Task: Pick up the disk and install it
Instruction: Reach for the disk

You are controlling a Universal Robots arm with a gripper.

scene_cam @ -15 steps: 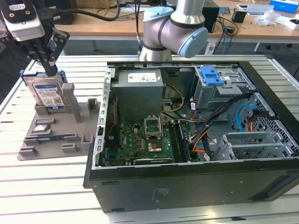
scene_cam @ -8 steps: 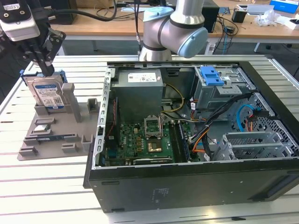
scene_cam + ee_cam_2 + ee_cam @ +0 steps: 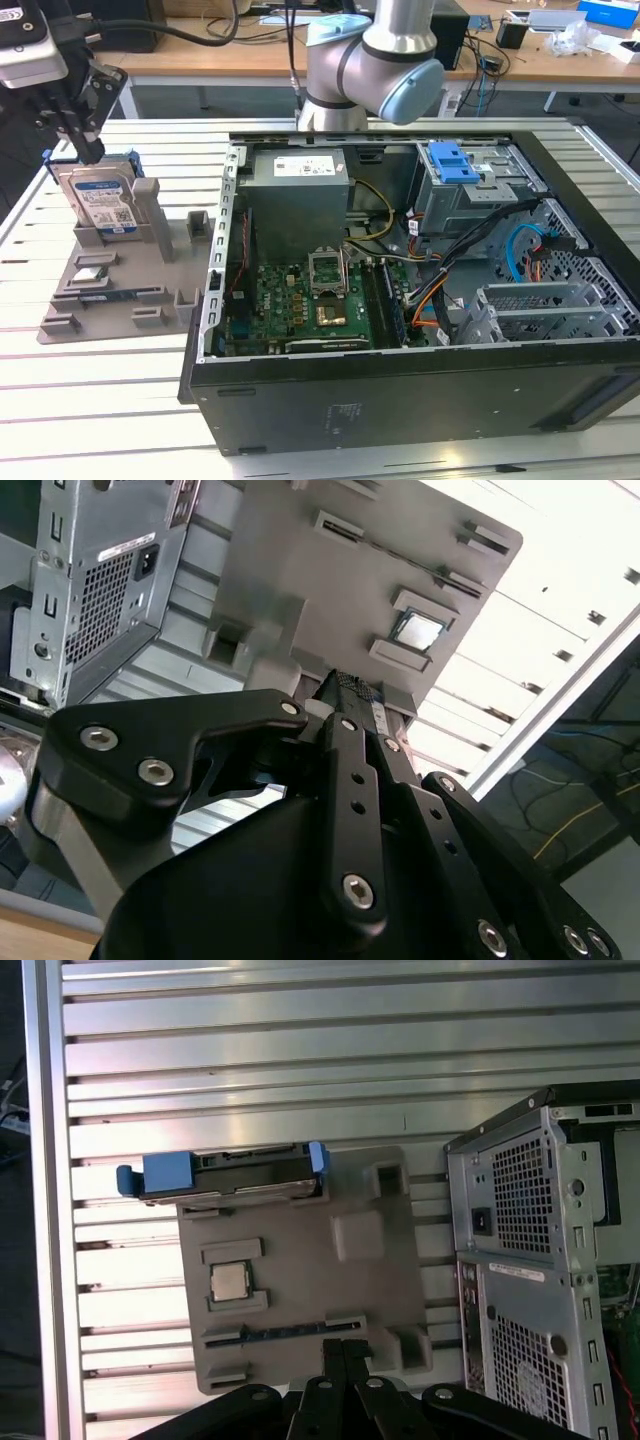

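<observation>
The disk (image 3: 105,200) stands on edge in a slot at the far end of a grey holder tray (image 3: 120,290), on the exterior view's left; its blue side rails and white-and-blue label show. In the first wrist view the disk (image 3: 230,1172) appears edge-on from above. My gripper (image 3: 90,150) hangs over the tray, its black fingers together with nothing between them. In the first wrist view the gripper (image 3: 343,1345) sits above the tray's opposite edge, apart from the disk. In the second wrist view the gripper (image 3: 350,685) is over the tray (image 3: 330,590).
An open computer case (image 3: 400,380) lies on the exterior view's right of the tray, with a metal drive cage and blue latch (image 3: 450,160) inside. A processor chip (image 3: 228,1282) and a thin memory stick (image 3: 280,1333) rest in the tray. The robot arm's base (image 3: 370,60) stands behind the case.
</observation>
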